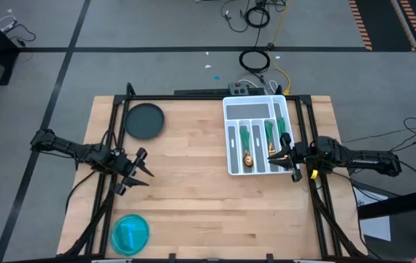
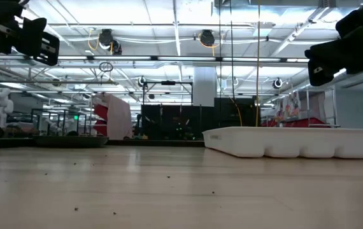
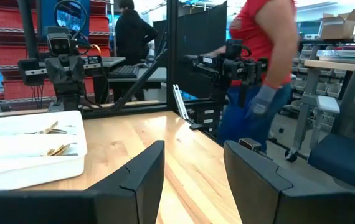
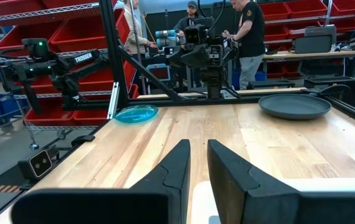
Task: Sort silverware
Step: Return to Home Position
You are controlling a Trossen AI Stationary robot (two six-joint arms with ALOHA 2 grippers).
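You see the table [image 1: 193, 197] filling the centre of the high view. The white tray [image 1: 257, 109] sits at its upper right. The left gripper [image 1: 144, 168] hangs at left-middle over bare wood, jaws partly open and empty. The right gripper [image 1: 281, 159] hangs at the tray's lower-right corner, jaws narrowly parted and empty. A dark plate [image 1: 144, 120] is at upper left, a blue bowl [image 1: 130, 234] at lower left. The silverware [image 1: 246, 142] lies in the tray's slots.
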